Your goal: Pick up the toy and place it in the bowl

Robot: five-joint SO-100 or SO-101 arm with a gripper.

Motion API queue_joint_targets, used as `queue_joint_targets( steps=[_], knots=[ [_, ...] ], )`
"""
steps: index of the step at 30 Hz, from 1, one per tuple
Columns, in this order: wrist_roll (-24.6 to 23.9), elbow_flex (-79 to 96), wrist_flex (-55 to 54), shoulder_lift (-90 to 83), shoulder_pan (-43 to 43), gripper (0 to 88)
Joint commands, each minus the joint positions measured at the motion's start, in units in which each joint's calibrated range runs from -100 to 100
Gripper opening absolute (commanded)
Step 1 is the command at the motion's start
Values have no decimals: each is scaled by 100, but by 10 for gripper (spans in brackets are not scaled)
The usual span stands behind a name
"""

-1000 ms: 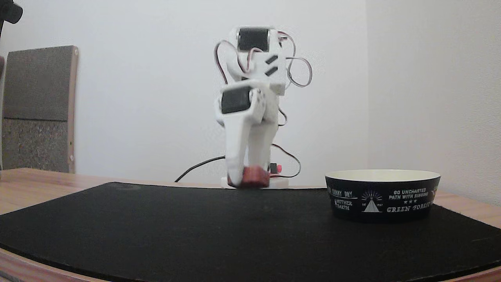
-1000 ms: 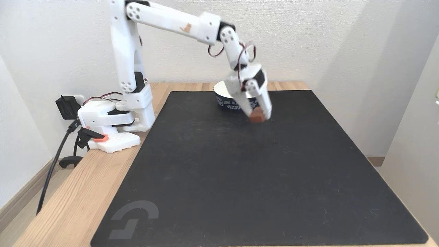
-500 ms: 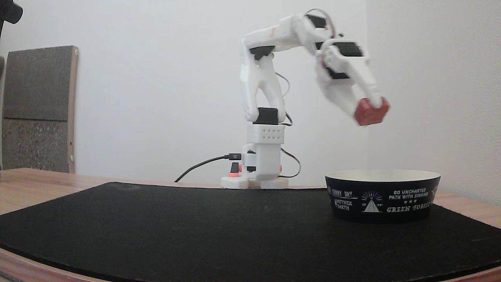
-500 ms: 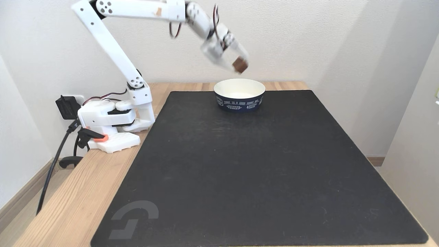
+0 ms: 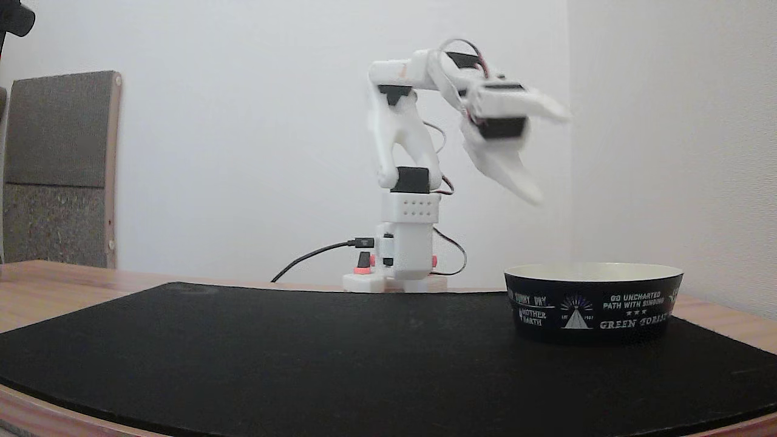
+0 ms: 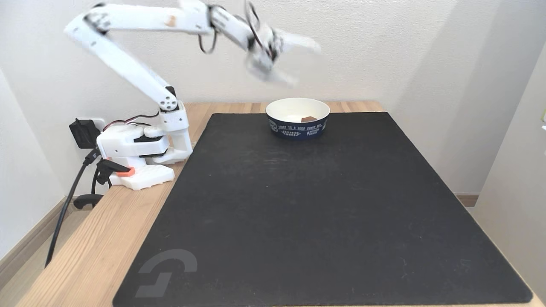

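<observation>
With the toy [image 6: 309, 118] lying inside the bowl [image 6: 297, 127] at upper centre of one fixed view, I judge the placing step done. My tool [image 6: 303, 63] hangs blurred above the bowl, jaws spread apart and empty. Next I would only draw the arm clear. White print on the bowl [image 5: 593, 308] reads "GREEN FOREST", "GO UNCHARTED PATH WITH SINGING" and "MOTHER EARTH".

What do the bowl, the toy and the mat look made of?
Bowl: likely paper or thin plastic; matte cream inside, printed black wall, thin rim. Toy, lying in the bowl: dull red-brown, no shine; could be wood, foam or plastic, too small to tell. Mat: black, matte, faintly scuffed; probably rubber or fabric-topped foam.
</observation>
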Motion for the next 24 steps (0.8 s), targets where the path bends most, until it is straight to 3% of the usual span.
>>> queue_joint_targets(
  steps=[1,4,12,15,24],
  knots=[
    [79,705,251,-1376,752,135],
    [84,1777,268,-2201,1137,10],
    [84,5022,361,-4936,1438,23],
    [69,5283,1191,-6086,1438,23],
    [58,5274,2004,-6153,1003,24]
  ],
)
